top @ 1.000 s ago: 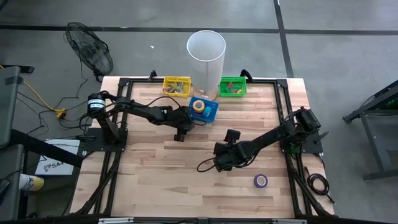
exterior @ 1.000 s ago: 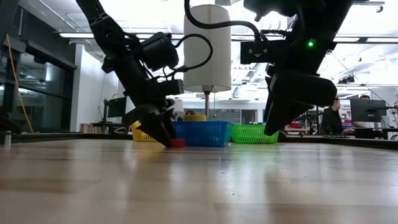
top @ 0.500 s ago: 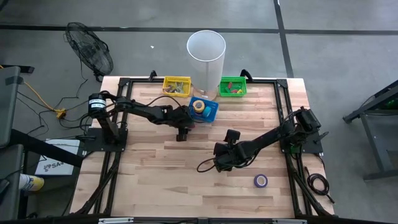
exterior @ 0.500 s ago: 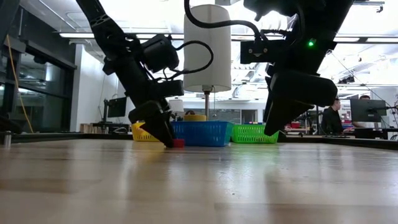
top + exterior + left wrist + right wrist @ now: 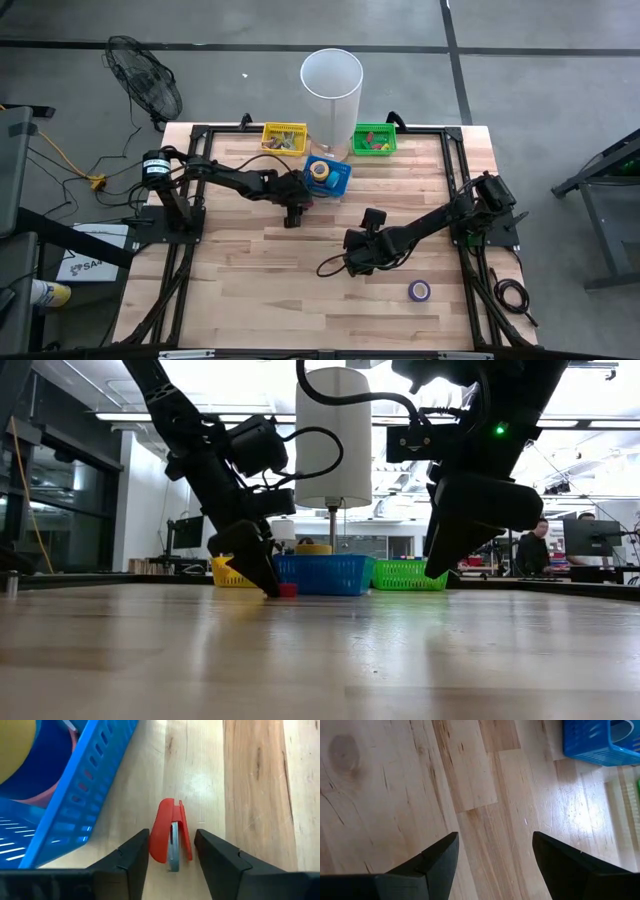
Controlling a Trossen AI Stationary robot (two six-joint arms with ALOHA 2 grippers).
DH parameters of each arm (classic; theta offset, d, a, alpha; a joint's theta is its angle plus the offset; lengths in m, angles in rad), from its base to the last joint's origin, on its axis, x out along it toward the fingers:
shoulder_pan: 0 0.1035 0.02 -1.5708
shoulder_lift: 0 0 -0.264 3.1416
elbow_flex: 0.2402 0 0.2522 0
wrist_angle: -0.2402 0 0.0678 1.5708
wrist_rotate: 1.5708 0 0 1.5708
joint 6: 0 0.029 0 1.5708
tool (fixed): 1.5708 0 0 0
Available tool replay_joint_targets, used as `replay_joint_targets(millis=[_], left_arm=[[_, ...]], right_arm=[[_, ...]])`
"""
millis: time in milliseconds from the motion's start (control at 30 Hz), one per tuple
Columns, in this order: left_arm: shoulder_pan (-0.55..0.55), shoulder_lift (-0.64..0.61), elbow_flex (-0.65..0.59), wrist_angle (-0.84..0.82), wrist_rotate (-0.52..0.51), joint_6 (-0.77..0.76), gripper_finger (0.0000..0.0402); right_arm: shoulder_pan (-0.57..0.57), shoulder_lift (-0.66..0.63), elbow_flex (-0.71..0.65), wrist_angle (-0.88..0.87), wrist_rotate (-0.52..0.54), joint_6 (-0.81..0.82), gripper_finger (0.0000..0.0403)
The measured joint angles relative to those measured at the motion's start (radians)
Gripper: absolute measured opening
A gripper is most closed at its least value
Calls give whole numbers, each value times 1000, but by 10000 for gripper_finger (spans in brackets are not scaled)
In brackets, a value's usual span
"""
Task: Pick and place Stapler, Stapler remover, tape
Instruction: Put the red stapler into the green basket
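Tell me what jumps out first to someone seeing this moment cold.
The left hand is down at the table beside the blue basket, its fingers either side of a small red staple remover. The right hand hangs open over bare wood mid-table. A purple tape roll lies alone near the front right, and a tall white cylinder stands at the back.

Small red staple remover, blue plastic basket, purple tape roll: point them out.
Small red staple remover: left wrist view, red top shell.
Blue plastic basket (image 5: 325, 574): low view, slotted front wall.
Purple tape roll (image 5: 419, 291): high view, the ring's band.
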Motion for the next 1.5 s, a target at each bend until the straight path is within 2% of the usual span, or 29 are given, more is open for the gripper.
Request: replay_joint_targets(millis=[333, 467, 600, 767, 933, 1100, 1267, 1367, 1500], left_arm=[[0, 0, 0, -3, 30, -2, 83], [0, 0, 0, -3, 56, -10, 86], [-2, 0, 0, -5, 146, -18, 96], [-22, 0, 0, -4, 192, -25, 86], [-60, 1, -1, 16, 192, -25, 84], [-106, 2, -1, 36, 195, -26, 84], [-147, 2, -1, 46, 137, -26, 82], [-165, 2, -1, 70, 121, -26, 82], [-175, 2, -1, 114, 117, -26, 82]], right_arm=[[0, 0, 0, 0, -13, 0, 246], [0, 0, 0, 0, -18, 0, 246], [0, 0, 0, 6, -20, 3, 246], [0, 0, -3, 80, -20, -10, 246], [0, -1, -75, 336, -60, -109, 246], [0, -1, -200, 665, -14, -151, 246], [0, 0, -346, 1007, 35, -167, 246], [-6, 0, -424, 1208, 27, -171, 246], [-7, 10, -501, 1392, 29, -228, 246]])
